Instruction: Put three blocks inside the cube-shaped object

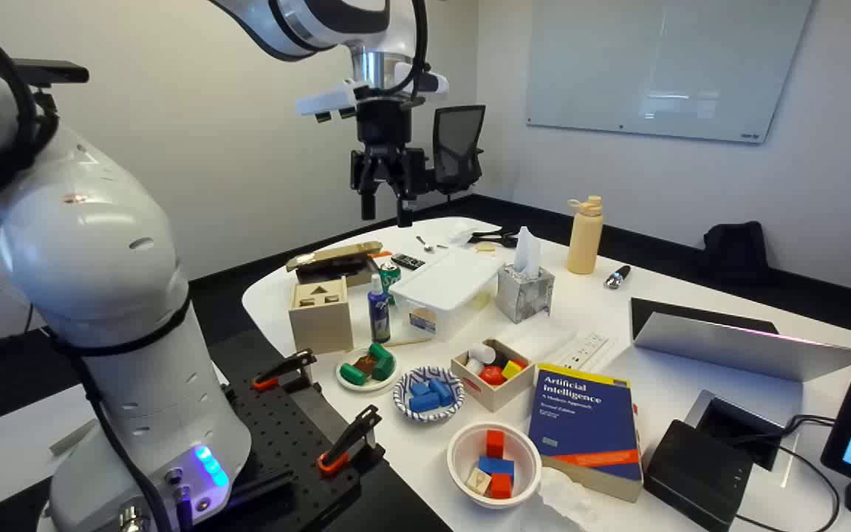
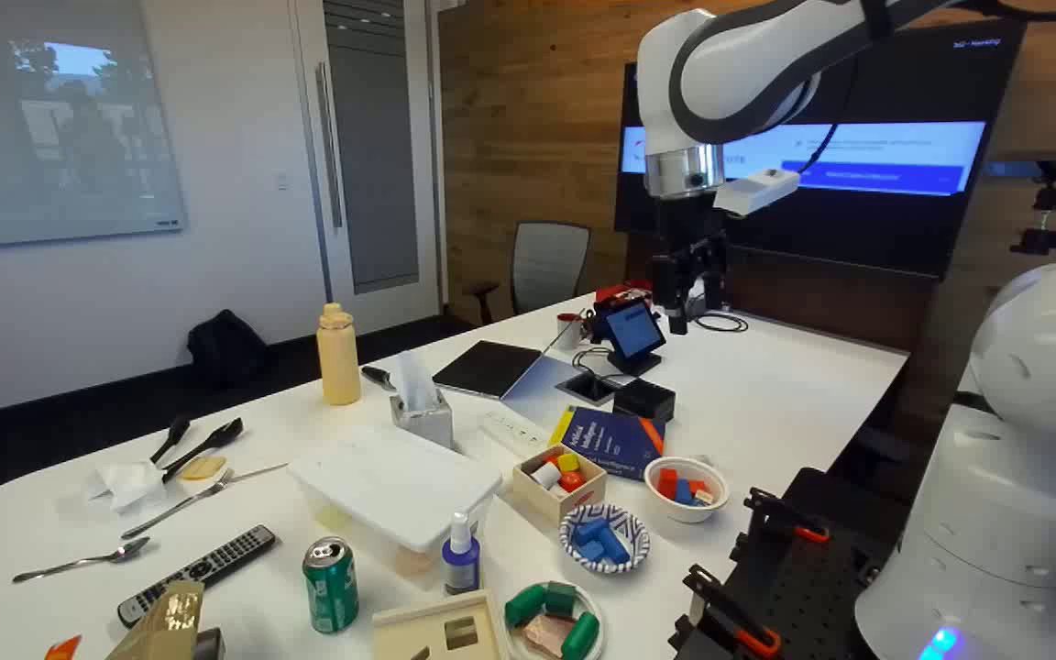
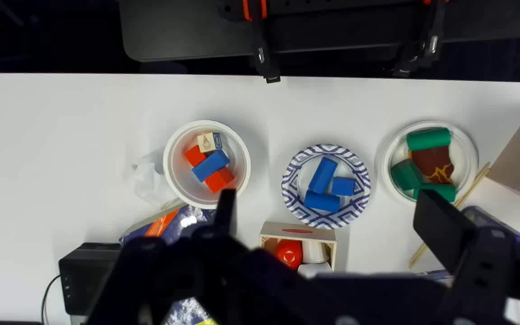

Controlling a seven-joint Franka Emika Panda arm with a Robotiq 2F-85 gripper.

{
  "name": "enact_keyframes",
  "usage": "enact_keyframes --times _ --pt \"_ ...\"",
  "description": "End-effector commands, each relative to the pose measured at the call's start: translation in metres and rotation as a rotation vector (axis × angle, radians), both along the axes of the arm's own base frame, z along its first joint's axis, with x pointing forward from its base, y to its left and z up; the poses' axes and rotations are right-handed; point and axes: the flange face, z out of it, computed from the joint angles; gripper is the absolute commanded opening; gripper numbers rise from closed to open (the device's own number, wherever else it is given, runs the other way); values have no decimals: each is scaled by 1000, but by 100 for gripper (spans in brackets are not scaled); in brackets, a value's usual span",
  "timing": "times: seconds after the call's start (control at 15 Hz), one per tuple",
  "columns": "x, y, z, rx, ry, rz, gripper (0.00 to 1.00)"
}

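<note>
White table [image 3: 84, 144], red and blue blocks [image 3: 211, 165] in bowls [image 3: 181, 176] (wooden cube [image 1: 320, 325] nearby), fingers [image 1: 368, 207] spread

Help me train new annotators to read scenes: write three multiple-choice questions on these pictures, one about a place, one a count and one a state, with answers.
1. Which is nearest the cube-shaped box: the white bowl, the patterned bowl or the plate?
A) White bowl
B) Patterned bowl
C) Plate

2. How many blue blocks show in the patterned bowl?
A) One
B) Three
C) Five

3. What state is the tool in?
A) Open and empty
B) Shut and empty
C) Shut on an object

Right letters:
1: C, since in both exterior views the plate sits closest to the cube-shaped box, with both bowls farther off.
2: B, since the wrist view shows three separate blue pieces there.
3: A, since its fingers stand apart and hold nothing.
</note>
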Motion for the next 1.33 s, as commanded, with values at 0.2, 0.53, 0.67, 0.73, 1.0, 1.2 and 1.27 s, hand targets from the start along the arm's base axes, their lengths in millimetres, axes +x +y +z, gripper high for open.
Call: enact_keyframes --times 0.2,0.53,0.67,0.73,1.0,1.2,1.27 --pt "19 -24 -2 9 15 2 100" --pt "53 -96 -44 71 63 58 100" --pt "62 -127 -79 96 75 99 100" --pt "66 -140 -97 108 79 130 100" --pt "73 -182 -178 133 158 182 100" --pt "75 -202 -230 144 227 197 100" --pt "76 -207 -245 152 250 199 100"
